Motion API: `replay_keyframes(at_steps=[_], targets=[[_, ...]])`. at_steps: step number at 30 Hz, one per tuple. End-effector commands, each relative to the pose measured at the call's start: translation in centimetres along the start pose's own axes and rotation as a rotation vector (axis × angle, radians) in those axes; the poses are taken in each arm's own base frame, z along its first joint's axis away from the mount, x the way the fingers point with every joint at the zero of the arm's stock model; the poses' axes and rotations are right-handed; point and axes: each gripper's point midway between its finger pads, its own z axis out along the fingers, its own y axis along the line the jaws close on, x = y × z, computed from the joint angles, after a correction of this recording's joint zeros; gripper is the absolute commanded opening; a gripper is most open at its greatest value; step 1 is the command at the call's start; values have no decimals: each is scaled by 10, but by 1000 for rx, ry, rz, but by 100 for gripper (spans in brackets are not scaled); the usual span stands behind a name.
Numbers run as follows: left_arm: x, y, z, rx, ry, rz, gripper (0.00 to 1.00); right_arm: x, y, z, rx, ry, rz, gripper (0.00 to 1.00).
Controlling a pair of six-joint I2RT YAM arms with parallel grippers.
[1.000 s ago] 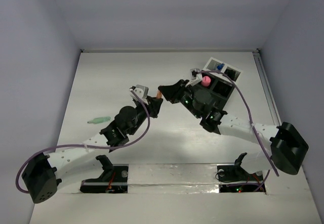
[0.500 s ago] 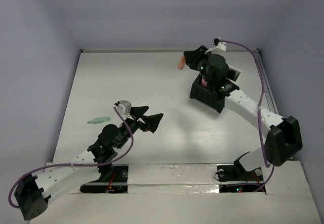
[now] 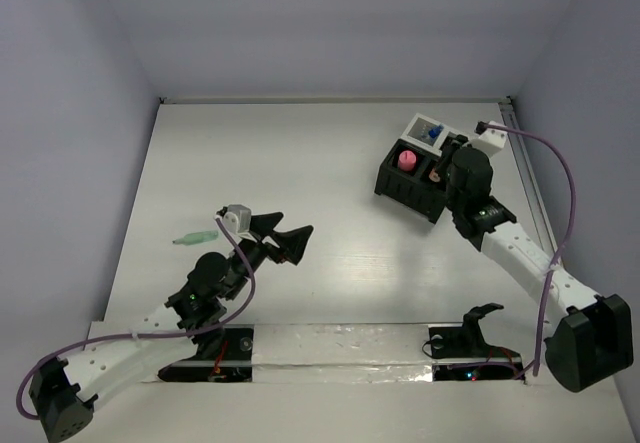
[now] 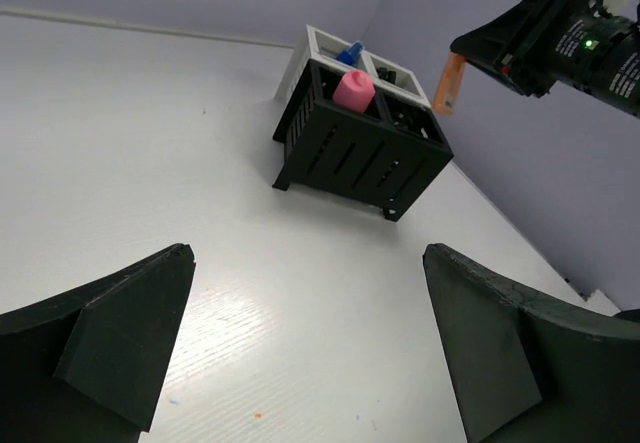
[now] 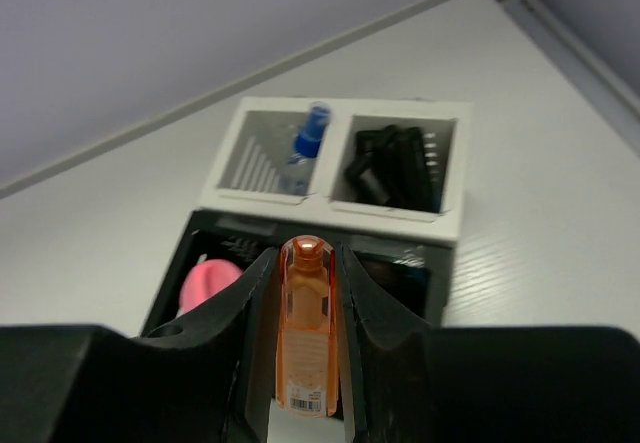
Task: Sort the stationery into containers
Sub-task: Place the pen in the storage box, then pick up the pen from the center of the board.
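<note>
right fingers [image 5: 262, 263] are pinching the orange marker [image 5: 305, 333] on both sides, so my right gripper [image 5: 305, 255] is closed narrow on it and carrying it

left gripper [image 4: 315, 313] is standing wide with nothing between the fingers, held well above the table [image 3: 330, 163] near my bases

what's just changed: a second ago both grippers were meeting mid-table on this marker. Since then left has let go and pulled back, and right has swung it across to the containers. Handover looks done, so only the drop is left for this piece

marker is hanging just above the black box [image 4: 350, 163], tip pointing down, not in it yet. It seems lined up with the compartment beside the pink round-topped piece [image 5: 207, 285], can't confirm which cell from here

marker itself: short, translucent orange, rounded cap, pale printed label at the lower end, sitting straight across the fingers

behind it the white box [image 5: 330, 211] is already holding the blue-capped bottle [image 5: 305, 148] in one cell and dark pieces [image 5: 395, 163] in the other

green marker [image 3: 195, 236] is lying on the table well apart from the boxes, near left arm, so it's probably next
</note>
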Motion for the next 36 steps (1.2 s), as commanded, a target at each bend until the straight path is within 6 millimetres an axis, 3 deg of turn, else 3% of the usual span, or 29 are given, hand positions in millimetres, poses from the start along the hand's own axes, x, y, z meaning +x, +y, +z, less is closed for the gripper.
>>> replay_keyframes(at_steps=[1,2,7,11,14,15,18,22,23,26,27,28,29,30,31,32,33,34,35,36], targets=[[-6,4,-3,-18,-31,8,99,-14,-32,9,133,-57,-67,0],[-7,5,-3,-23,-35,4,99,-15,-41,14,154,-55,-69,0],[-7,9,-4,-44,-36,6,99,0,-39,31,146,-18,-83,1],[-6,9,-3,-49,-29,11,99,14,-34,41,137,17,-94,12],[-6,12,-3,-62,-33,5,99,18,-25,42,87,27,-76,26],[-6,12,-3,-64,-37,4,99,15,-21,39,59,22,-67,42],[-12,11,-2,-69,-52,-9,99,10,-5,34,-31,26,-54,65],[-18,7,7,-85,-51,-25,99,0,21,24,-154,41,-40,74],[-17,7,9,-88,-43,-29,99,-3,25,23,-173,42,-39,74],[-25,2,15,-93,-47,-46,99,3,77,4,-420,94,-21,53],[-30,0,15,-93,-54,-59,99,14,106,-12,-569,145,-19,28],[-47,-6,15,-85,-84,-74,99,14,128,-22,-665,159,-8,18],[-51,-5,14,-105,-81,-70,99,34,144,-25,-726,217,-14,13],[-59,-5,12,-119,-92,-74,99,45,161,-33,-793,247,-25,11],[-88,-7,9,-146,-151,-96,99,58,189,-56,-908,268,-54,9],[-88,-2,4,-179,-129,-92,99,62,208,-64,-970,275,-62,9],[-97,-4,1,-181,-141,-105,99,92,222,-71,-1042,354,-80,9],[-120,-12,-7,-164,-189,-137,99,98,240,-83,-1117,355,-68,10],[-123,-8,-12,-187,-181,-134,99,103,251,-87,-1157,375,-37,10],[-132,-7,-18,-200,-192,-137,99,130,258,-86,-1182,434,-36,10]])
